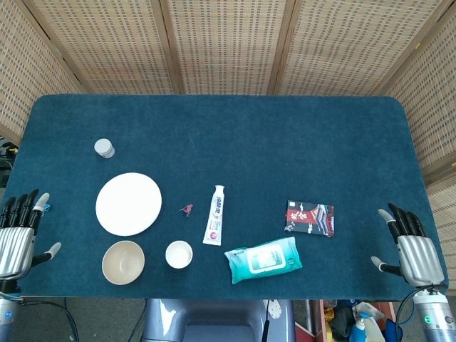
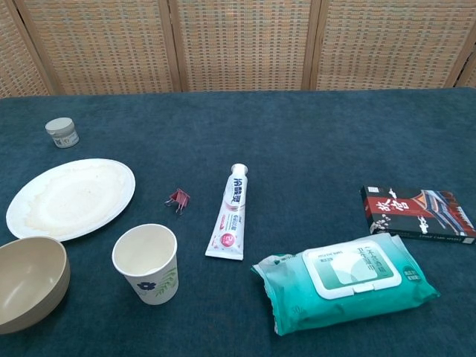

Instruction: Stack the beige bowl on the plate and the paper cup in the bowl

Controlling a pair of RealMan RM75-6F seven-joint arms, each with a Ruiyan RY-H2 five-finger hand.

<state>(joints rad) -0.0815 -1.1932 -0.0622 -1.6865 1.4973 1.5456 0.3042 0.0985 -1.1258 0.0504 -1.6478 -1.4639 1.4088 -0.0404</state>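
Both hands show only in the head view: left hand (image 1: pixel 16 241) at the near left table edge, right hand (image 1: pixel 415 253) at the near right edge, each with fingers spread and holding nothing. The chest view shows neither hand but gives detail: flower print on the cup, stains on the plate.

Table (image 1: pixel 285 142) has a dark blue cloth; woven screen panels (image 1: pixel 228 43) stand behind it.

Big to small: plate (image 1: pixel 129 204) left of center, bare. Wipes pack (image 1: pixel 263 260) near right of center. Bowl (image 1: pixel 123 262) just near of the plate, upright, apart from it. Dark box (image 1: pixel 309 217) right, far side of the wipes. Toothpaste tube (image 1: pixel 215 214) center. Paper cup (image 1: pixel 179 254) upright just right of the bowl, not touching. Small jar (image 1: pixel 104 148) far left. Red clip (image 1: pixel 187 209) between plate and tube.
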